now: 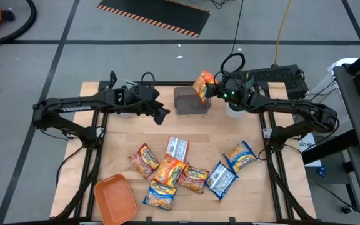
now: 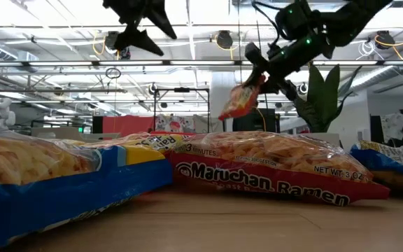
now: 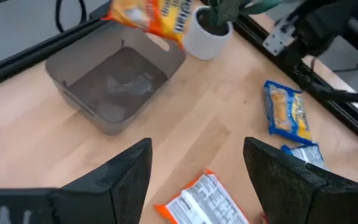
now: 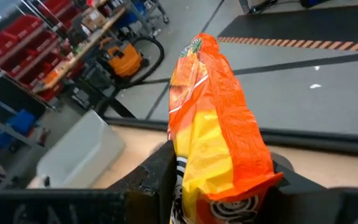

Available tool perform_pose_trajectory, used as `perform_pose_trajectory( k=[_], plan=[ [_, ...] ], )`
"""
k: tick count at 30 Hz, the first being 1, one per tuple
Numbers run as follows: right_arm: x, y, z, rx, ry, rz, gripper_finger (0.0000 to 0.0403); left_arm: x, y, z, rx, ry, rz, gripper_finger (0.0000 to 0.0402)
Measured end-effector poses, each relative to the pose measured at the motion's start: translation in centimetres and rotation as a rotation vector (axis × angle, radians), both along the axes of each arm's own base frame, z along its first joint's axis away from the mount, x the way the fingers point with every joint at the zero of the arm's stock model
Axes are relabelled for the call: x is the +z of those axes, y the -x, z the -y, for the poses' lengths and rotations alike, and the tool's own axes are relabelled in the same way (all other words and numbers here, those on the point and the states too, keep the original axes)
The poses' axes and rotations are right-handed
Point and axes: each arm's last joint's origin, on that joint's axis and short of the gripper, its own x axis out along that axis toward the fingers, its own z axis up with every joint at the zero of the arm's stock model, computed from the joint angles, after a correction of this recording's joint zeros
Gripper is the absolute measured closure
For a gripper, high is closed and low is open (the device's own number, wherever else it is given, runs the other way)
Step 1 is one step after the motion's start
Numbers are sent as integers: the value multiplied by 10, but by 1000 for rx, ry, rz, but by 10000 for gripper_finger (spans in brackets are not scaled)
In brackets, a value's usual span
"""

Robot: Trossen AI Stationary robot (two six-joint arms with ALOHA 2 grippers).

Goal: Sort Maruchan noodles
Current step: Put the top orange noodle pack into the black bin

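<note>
**Holding orange packet over the gray bin**

Holding an orange noodle packet (image 1: 203, 84) up w/ my right gripper (image 1: 212, 89), arm stretched in from the right side, wrist level, high off the table. Jaws are clamped on the packet's lower end; packet hangs tilted in the air just above the far-right edge of the gray bin (image 1: 191, 100). Right wrist view shows the packet (image 4: 219, 143) pinched tight between both fingers (image 4: 157, 177).

My left gripper (image 1: 161, 114) hovers mid-table, arm reaching in from the left, pointing toward the bin. Jaws spread wide, nothing between them; left wrist view shows both fingers (image 3: 132, 171) well apart over bare wood.

Rest of the packets (image 1: 167, 170) lie in a loose cluster on the near half of the table, some overlapping, w/ two blue ones (image 1: 239, 156) off to the right. Orange tray (image 1: 114, 197) sits near-left corner. White pot (image 1: 233, 109) just beside the bin.
</note>
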Motion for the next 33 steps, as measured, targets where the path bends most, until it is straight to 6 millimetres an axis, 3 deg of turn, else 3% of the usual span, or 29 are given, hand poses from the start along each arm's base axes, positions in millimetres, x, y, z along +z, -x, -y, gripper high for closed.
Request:
perform_pose_trajectory(
  k=[11, 18, 24, 33],
  plan=[
    [-24, 7, -4, 3, -1, -8, 282, -4, -5, -2, 61, -13, 67, 144],
    [-25, -12, 3, 3, -8, 56, 282, 2, -9, -3, 77, -4, 153, 144],
    [-38, -30, 11, 12, -29, 7, 282, 2, -9, -3, 89, -14, 148, 144],
    [-43, -33, 12, 24, -22, -36, 282, -6, -10, 3, 80, -17, 82, 144]
  ],
)
